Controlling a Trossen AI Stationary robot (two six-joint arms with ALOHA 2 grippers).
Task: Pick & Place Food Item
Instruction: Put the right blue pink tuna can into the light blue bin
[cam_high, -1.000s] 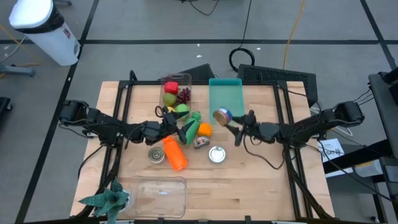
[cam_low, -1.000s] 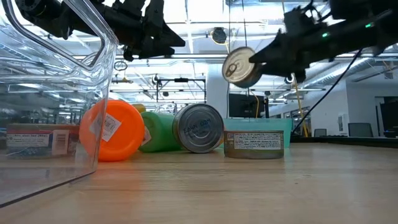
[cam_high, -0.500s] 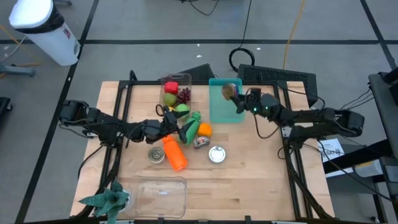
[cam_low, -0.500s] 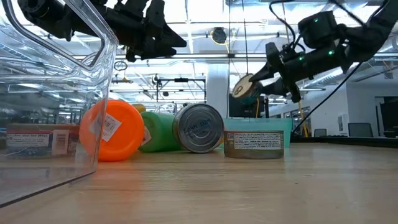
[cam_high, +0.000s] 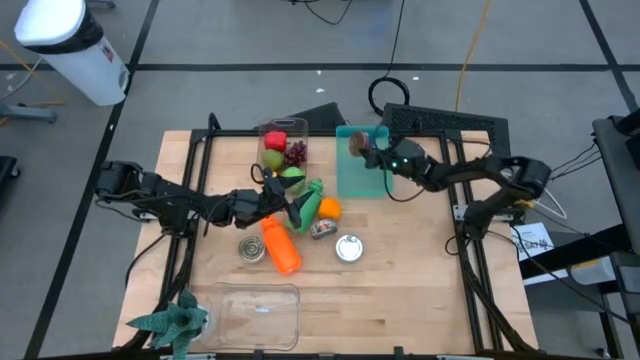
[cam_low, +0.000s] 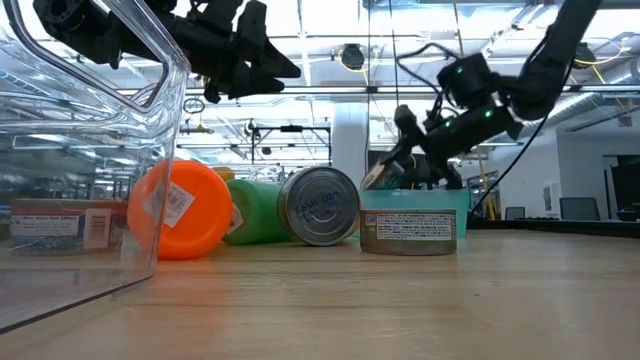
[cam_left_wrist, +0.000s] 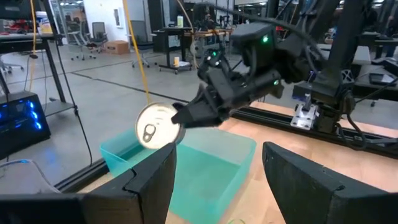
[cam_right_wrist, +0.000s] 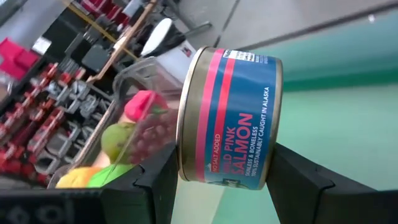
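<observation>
My right gripper (cam_high: 370, 152) is shut on a salmon can (cam_right_wrist: 230, 118) with a pink and blue label. It holds the can over the far end of the teal bin (cam_high: 362, 170). In the low view the can (cam_low: 378, 177) hangs just above the bin's rim (cam_low: 415, 196). The left wrist view shows its pull-tab lid (cam_left_wrist: 157, 126). My left gripper (cam_high: 290, 207) is open and hovers above the pile in the table's middle, touching nothing; its fingers (cam_left_wrist: 149, 180) frame the left wrist view. My right gripper pinches the can between its two fingers (cam_right_wrist: 298, 180), one on each flat end near the rim (cam_right_wrist: 189, 168). The fingers come from the table's right, slanting down. The can is lifted clear and tilted on its side, lid toward the table's left.
Below my left gripper lie an orange bottle (cam_high: 281, 246), a green bottle (cam_high: 308, 203) and three cans (cam_high: 349, 248). A clear tub of fruit (cam_high: 282, 150) stands left of the teal bin. An empty clear container (cam_high: 260, 315) and a green plant toy (cam_high: 170, 320) sit at the near edge.
My right gripper, still shut on the can, has swung from the table's right middle toward the far edge, over the teal bin. It has come down to just above the bin's rim, and the can has tipped with it.
</observation>
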